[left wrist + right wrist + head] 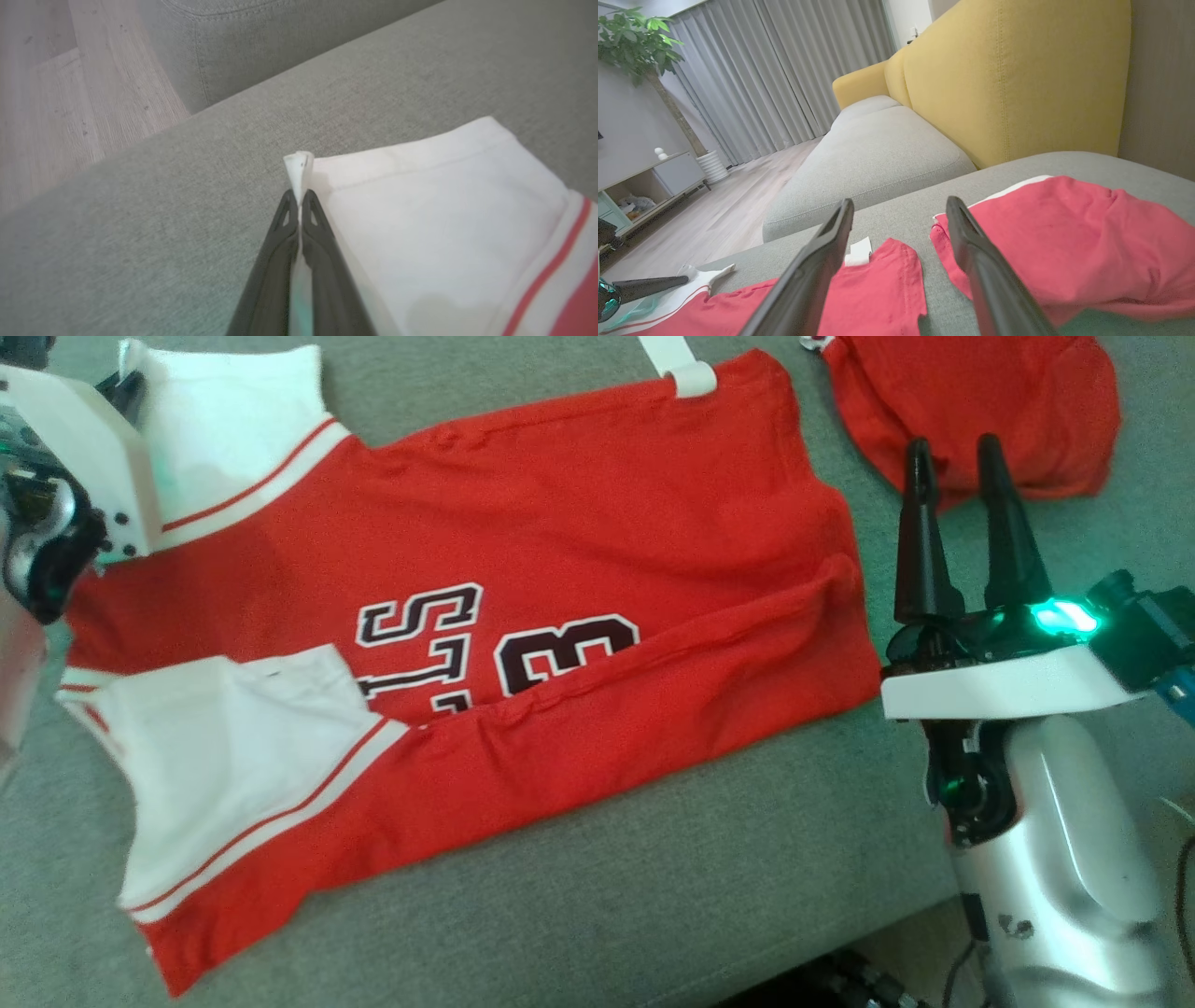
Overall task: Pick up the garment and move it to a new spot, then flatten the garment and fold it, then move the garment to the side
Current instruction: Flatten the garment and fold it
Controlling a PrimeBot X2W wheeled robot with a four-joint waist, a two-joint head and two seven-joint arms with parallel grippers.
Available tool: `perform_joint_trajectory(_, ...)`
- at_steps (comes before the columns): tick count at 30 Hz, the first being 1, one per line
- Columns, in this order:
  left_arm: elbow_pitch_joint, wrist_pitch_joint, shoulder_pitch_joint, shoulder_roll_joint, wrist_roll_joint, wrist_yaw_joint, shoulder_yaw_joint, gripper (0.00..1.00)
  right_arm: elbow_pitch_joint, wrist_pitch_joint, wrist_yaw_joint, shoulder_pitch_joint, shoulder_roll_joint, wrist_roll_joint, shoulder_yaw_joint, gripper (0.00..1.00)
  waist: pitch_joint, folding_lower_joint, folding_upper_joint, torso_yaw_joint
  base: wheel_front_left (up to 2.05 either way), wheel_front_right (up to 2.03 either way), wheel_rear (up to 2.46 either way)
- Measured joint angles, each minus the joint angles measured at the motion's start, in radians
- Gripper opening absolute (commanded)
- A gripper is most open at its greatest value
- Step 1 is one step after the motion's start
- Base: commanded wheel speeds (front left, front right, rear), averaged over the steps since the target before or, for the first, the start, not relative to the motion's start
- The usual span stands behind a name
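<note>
The garment (pixel 560 551) is a red jersey with white sleeves and dark lettering, spread on the grey sofa cushion (pixel 653 877); its near edge is folded over the lettering. My left gripper (pixel 299 196) is shut on the corner of the far white sleeve (pixel 444 224), a tuft of white cloth sticking out past its tips. In the head view the left gripper (pixel 126 387) sits at the top left over that sleeve. My right gripper (pixel 952 457) is open and holds nothing, just right of the jersey's hem (pixel 878 289), fingers pointing away.
A second red cloth (pixel 980 401) lies bunched at the far right, beyond the right gripper's fingertips. A yellow sofa back (pixel 1008 79) rises behind it. Wood floor (pixel 56 93) drops off past the cushion's left edge. Cables (pixel 859 980) hang below the front edge.
</note>
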State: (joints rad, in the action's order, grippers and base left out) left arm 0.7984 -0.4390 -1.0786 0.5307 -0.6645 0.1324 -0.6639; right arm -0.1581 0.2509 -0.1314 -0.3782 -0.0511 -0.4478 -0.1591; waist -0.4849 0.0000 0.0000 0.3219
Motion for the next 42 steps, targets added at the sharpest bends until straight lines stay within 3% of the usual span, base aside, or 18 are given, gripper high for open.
perform_joint_trajectory(7,-0.096,0.262,0.012,-0.025,-0.014,0.0,-0.018,0.0,-0.001,-0.057,0.0,0.0,0.0,0.091,0.066,1.0,0.043,-0.0001,0.0,-0.06,0.0,0.0,0.0)
perform_joint_trajectory(11,-0.203,0.406,0.058,-0.038,0.015,0.0,-0.039,0.0,0.035,-0.171,0.0,-0.004,0.0,0.17,0.103,1.0,0.072,-0.0001,0.0,-0.136,0.0,0.0,0.0)
perform_joint_trajectory(14,-0.288,0.446,0.116,-0.032,0.032,-0.01,-0.053,0.0,0.03,-0.256,0.0,-0.024,-0.005,0.188,0.115,1.0,0.086,-0.0001,0.0,-0.182,0.0,0.0,0.0)
perform_joint_trajectory(20,-0.474,0.458,0.233,-0.016,0.035,-0.055,-0.078,0.0,-0.063,-0.396,0.0,-0.137,-0.065,0.231,0.137,1.0,0.107,-0.0001,0.0,-0.27,0.0,0.0,0.0)
perform_joint_trajectory(29,-0.676,0.432,0.308,-0.005,0.04,-0.106,-0.115,0.0,-0.416,-0.558,0.0,-0.276,-0.135,0.331,0.23,1.0,0.115,-0.0001,0.0001,-0.354,0.0,0.0,0.0)
perform_joint_trajectory(42,-0.705,0.43,0.308,-0.006,0.041,-0.115,-0.128,0.0,-0.647,-0.512,0.0,-0.394,-0.143,0.363,0.233,1.0,0.089,0.0,0.0,-0.357,0.0,0.0,0.0)
